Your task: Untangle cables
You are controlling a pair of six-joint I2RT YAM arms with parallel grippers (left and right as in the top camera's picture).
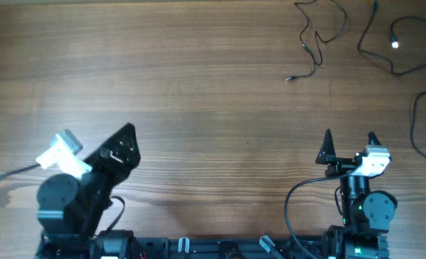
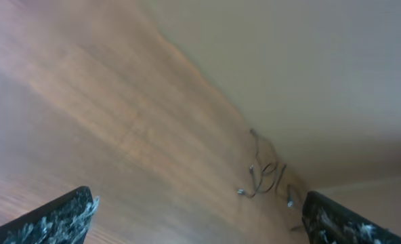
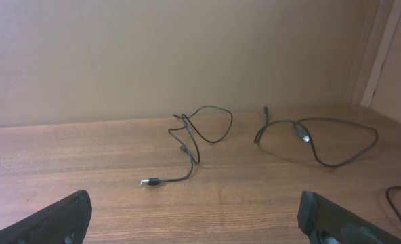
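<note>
Three thin black cables lie apart at the far right of the wooden table. One cable [image 1: 315, 39] [image 3: 199, 139] ends in a silvery plug [image 1: 289, 78] [image 3: 150, 181]. A second cable [image 1: 396, 50] [image 3: 322, 139] loops beside it, with a bright plug [image 1: 395, 44]. A third cable [image 1: 414, 129] curves at the right edge. In the left wrist view the cables [image 2: 268, 177] look small and far off. My left gripper [image 1: 119, 147] [image 2: 197, 224] is open and empty at the near left. My right gripper [image 1: 350, 142] [image 3: 194, 220] is open and empty, near side of the cables.
The wooden table [image 1: 198, 93] spreads between both arms. A beige wall [image 3: 187, 54] stands behind the far table edge. Thicker black arm cables [image 1: 296, 198] hang by the arm bases at the near edge.
</note>
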